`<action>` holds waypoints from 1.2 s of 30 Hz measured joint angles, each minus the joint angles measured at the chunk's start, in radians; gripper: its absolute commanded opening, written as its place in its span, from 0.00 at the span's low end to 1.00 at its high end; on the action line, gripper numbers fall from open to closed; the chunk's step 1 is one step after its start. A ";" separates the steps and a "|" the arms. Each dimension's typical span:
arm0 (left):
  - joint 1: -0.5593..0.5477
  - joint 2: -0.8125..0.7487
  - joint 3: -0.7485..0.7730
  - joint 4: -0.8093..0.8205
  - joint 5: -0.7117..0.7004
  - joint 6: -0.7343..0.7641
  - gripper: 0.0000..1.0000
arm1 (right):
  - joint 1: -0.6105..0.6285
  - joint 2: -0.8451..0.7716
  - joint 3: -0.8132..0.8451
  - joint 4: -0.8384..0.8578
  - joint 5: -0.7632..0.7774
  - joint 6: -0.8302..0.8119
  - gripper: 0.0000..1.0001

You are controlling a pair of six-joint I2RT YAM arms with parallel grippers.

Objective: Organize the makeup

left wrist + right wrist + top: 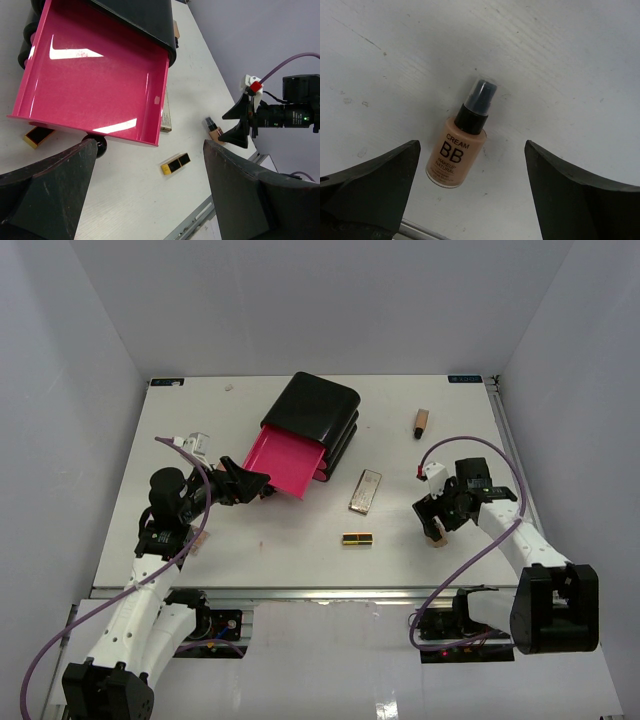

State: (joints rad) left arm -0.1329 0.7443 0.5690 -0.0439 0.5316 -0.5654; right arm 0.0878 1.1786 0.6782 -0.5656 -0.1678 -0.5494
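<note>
My right gripper (437,521) is open and hovers just above a tan BB-cream bottle with a black cap (459,151) that lies on the table (436,534); the bottle sits between the fingers, nearer the left one. My left gripper (258,483) is open and empty at the front edge of the open pink drawer (95,80). A black-and-gold lipstick (357,538) lies mid-table and shows between my left fingers (175,164). A beige palette (366,490) lies right of the drawer. A second tan bottle (421,423) lies far right. Another lipstick (39,136) lies by the drawer's front.
The black box (312,412) with pink drawers stands at the back centre, its top drawer (285,462) pulled out and empty. A small pinkish piece (200,540) lies beside my left arm. The table's near edge runs just below the BB-cream bottle.
</note>
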 measured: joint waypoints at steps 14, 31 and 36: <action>0.000 0.000 0.000 0.000 0.000 0.000 0.98 | 0.039 0.074 -0.020 0.024 0.009 0.023 0.40; 0.000 -0.006 0.000 0.000 0.000 0.000 0.98 | 0.045 0.096 -0.012 0.044 0.009 0.023 0.40; 0.000 -0.006 0.000 0.000 0.000 0.000 0.98 | 0.046 0.100 -0.010 0.045 0.009 0.023 0.41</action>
State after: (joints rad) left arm -0.1329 0.7383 0.5690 -0.0441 0.5312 -0.5655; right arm 0.1333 1.2781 0.6685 -0.5209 -0.1593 -0.5262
